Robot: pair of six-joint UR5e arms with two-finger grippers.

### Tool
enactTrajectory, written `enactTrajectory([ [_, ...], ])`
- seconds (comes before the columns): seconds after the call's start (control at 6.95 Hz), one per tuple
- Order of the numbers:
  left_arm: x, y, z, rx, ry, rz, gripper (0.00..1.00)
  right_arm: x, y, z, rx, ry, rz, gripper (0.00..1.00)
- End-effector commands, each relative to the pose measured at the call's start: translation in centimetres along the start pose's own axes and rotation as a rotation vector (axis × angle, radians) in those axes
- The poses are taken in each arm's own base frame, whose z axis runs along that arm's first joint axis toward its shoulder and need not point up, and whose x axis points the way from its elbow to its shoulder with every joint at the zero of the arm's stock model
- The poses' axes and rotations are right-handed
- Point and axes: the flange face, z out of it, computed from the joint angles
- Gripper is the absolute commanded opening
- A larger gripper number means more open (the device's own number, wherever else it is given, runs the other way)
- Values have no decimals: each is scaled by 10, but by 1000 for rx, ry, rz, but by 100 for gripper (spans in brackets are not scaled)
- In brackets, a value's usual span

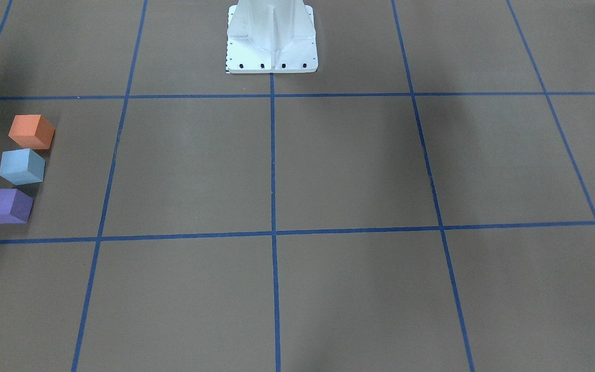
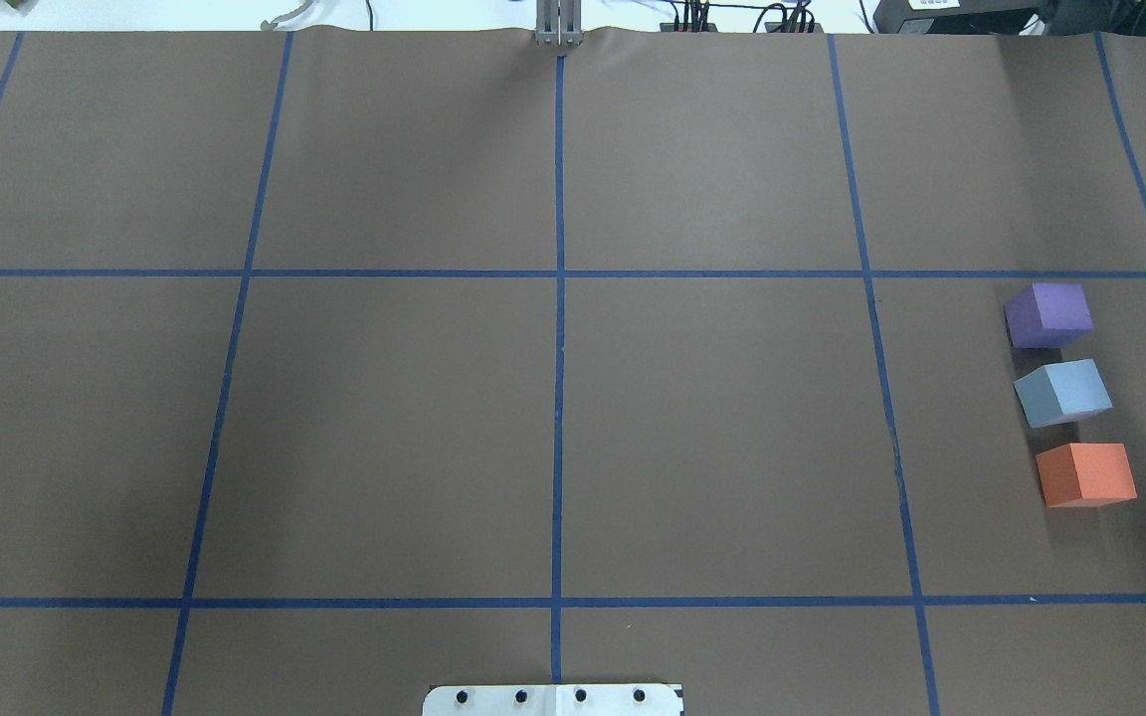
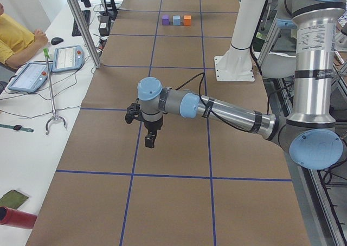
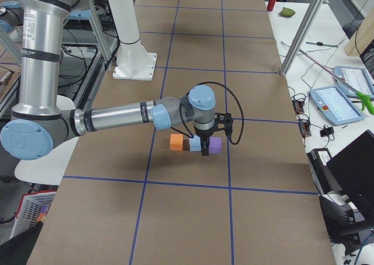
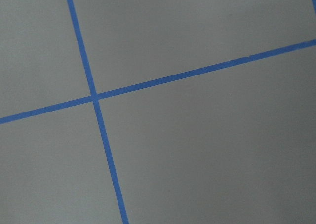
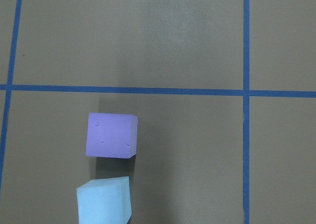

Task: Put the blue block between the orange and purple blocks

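— Checking placement: where's the blue block (image 2: 1062,392)?
— On the table (image 2: 553,447), in line between orange block (image 2: 1085,474) and purple block (image 2: 1049,314), small gaps, slightly turned. Looks done. Right gripper (image 4: 204,151) hangs over the row; left gripper (image 3: 149,142) still moving, well away. Jaw opening: wide on both.

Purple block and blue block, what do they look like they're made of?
Purple block: probably foam, matte; its top shows small dents and no glare. Blue block: likely the same foam, matte, with soft edges, though painted wood cannot be ruled out.
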Motion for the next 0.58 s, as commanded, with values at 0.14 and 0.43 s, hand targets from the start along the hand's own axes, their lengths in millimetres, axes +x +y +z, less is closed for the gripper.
enactTrajectory([
  [0.14, -42, 14, 13, -25, -7, -21, 100, 8, 14, 1, -7, 4, 2, 100],
  [0.43, -53, 36, 25, -55, -5, -46, 100, 10, 19, 1, -7, 9, 2, 100],
])
